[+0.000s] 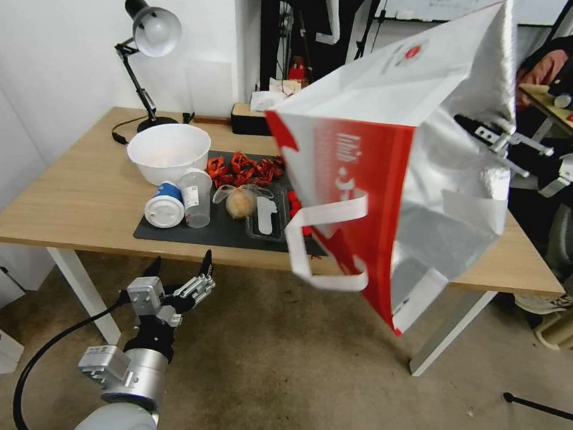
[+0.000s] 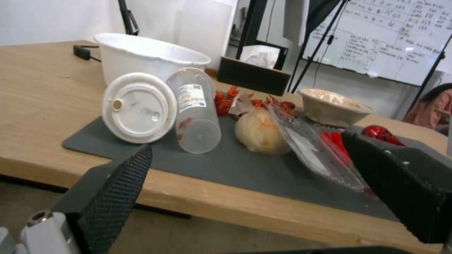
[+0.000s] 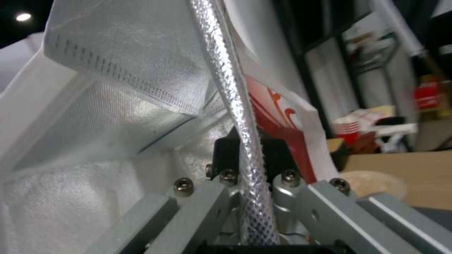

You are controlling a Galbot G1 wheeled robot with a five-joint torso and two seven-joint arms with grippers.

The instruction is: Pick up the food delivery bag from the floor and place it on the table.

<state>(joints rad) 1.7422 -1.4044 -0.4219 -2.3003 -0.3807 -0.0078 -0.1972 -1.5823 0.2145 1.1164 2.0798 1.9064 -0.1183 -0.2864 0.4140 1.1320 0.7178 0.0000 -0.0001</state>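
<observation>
Right claw (image 3: pixel 245 165): clenched on the foil-lined rim of the food delivery bag (image 1: pixel 398 164).
Bag: airborne, tilted over the bench (image 1: pixel 68 189); light, floppy, crushable, so grip stays at the rim.
Left claw (image 1: pixel 180 279): released, low beside the bench edge.

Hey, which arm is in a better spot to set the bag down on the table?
The right. The right claw is shut on the foil rim of the bag and holds it tilted in the air above the table. The left claw hangs open and empty below the table's front edge.
</observation>
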